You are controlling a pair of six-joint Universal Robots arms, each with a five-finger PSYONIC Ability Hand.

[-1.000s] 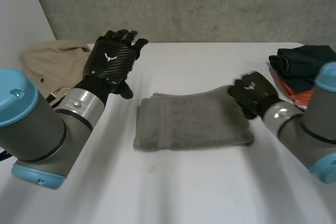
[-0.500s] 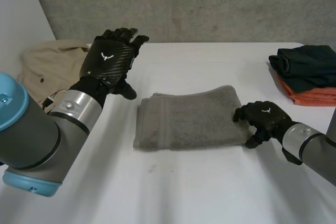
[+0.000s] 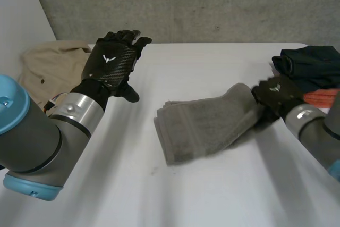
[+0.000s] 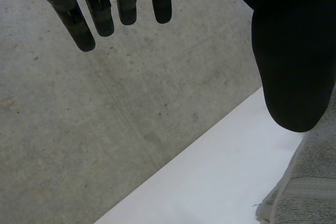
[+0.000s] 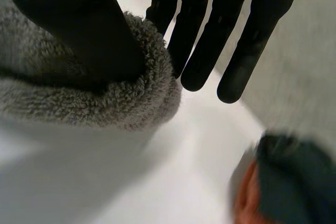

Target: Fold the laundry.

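Note:
A folded grey towel (image 3: 204,123) lies askew in the middle of the white table (image 3: 212,195), its right end lifted off the surface. My right hand (image 3: 276,95) holds that raised end. In the right wrist view the thumb (image 5: 79,30) presses the towel's thick edge (image 5: 105,103) against the straight fingers (image 5: 199,40) behind it. My left hand (image 3: 111,62) hovers above the table's far left part, apart from the towel, with straight fingers (image 4: 100,9) and the thumb (image 4: 294,51) spread wide; a corner of the towel (image 4: 304,192) shows below the thumb.
A beige garment (image 3: 50,65) lies crumpled at the far left. At the far right stands a stack of folded clothes, a dark teal piece (image 3: 311,65) on an orange one (image 3: 321,98), close behind my right hand. A grey wall runs along the table's back edge.
My right hand has taken the towel's right end, lifted it and pulled it rightwards; the towel slid right and turned askew. The left hand has stayed where it was.

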